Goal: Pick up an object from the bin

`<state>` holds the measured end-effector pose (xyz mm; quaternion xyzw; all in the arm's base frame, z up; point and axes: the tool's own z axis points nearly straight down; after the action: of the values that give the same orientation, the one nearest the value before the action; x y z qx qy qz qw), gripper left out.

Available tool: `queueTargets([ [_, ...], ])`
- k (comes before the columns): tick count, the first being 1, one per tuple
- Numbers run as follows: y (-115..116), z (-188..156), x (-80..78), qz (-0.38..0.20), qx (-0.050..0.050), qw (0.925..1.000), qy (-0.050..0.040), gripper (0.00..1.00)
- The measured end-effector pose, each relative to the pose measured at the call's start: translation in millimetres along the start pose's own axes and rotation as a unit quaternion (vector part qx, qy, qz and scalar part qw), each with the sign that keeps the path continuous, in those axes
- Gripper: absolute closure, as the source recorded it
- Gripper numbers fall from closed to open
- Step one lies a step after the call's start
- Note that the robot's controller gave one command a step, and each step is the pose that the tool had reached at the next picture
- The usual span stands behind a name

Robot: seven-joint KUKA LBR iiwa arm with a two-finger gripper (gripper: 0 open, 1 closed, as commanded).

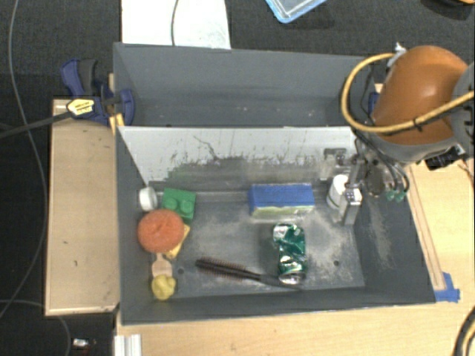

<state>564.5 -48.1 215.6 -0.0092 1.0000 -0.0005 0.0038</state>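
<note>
The fingers (347, 209) hung right of centre, wide or narrow I couldn't tell; the blue sponge (280, 196) lay just left of them, long axis running left-right.

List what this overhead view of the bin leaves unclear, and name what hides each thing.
1. Small white object at the left wall: too small to identify.
2. Yellow piece: partly covered by the orange ball.
3. Dark stick: right end lost at the crushed green can, under or beside unclear.
4. Bin floor beneath the pincer: hidden by the arm.
</note>
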Motion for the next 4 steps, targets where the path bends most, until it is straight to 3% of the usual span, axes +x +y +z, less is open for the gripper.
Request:
queueTargets([
  [1,66.7,27.5,10.7,0.067,0.000,0.9978,-0.0032,0.00],
  [2,67.1,99.6,12.6,-0.012,0.001,0.9999,-0.0041,0.00],
  [3,45.9,131.1,21.2,0.121,-0.002,0.9926,-0.0061,0.00],
  [4,58.1,133.3,34.9,0.071,-0.001,0.9973,-0.0200,0.00],
])
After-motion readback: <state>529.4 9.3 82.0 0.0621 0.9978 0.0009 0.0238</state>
